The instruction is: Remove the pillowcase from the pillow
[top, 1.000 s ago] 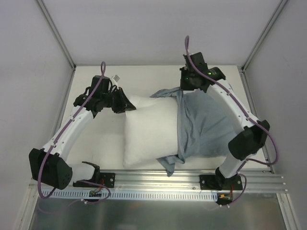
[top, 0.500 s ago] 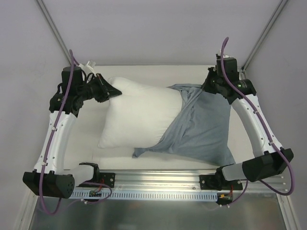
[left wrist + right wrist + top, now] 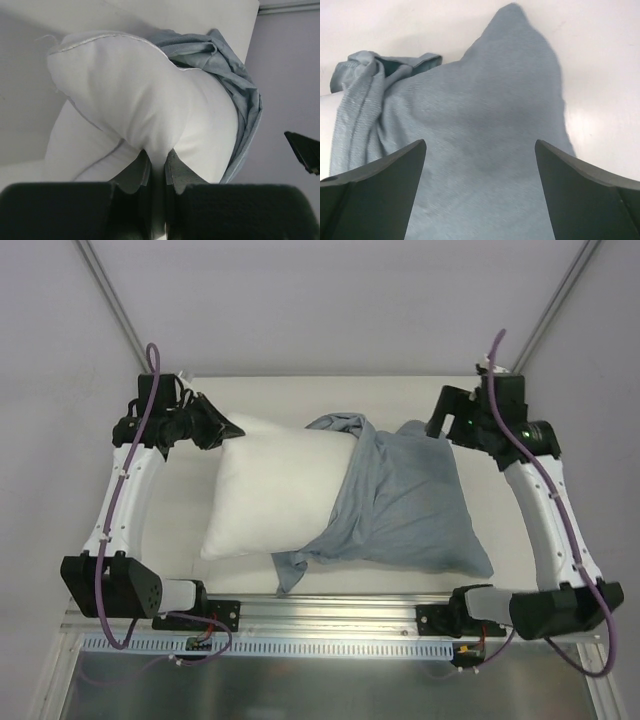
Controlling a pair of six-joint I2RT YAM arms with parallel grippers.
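The pillow (image 3: 275, 495) lies plump and white across the middle of the table (image 3: 330, 395), its left half bare, smooth and puffed. The pillowcase (image 3: 410, 510), plain grey-blue cloth with a soft matte look, covers the right half only. Its open edge is bunched into thick rolled folds across the pillow's middle, and one loose flap trails toward the near edge. At the far right, a corner of the cloth rises in a limp peak.

The left gripper (image 3: 232, 428) is at the pillow's far left corner. Its wrist view shows the jaws pinched tight on a fold of white fabric, with a stitched seam curving away above. The right gripper (image 3: 436, 428) sits over the pillowcase's far right corner. Its fingers (image 3: 380, 175) are spread wide with nothing clamped between them, and finely woven cloth lies below.
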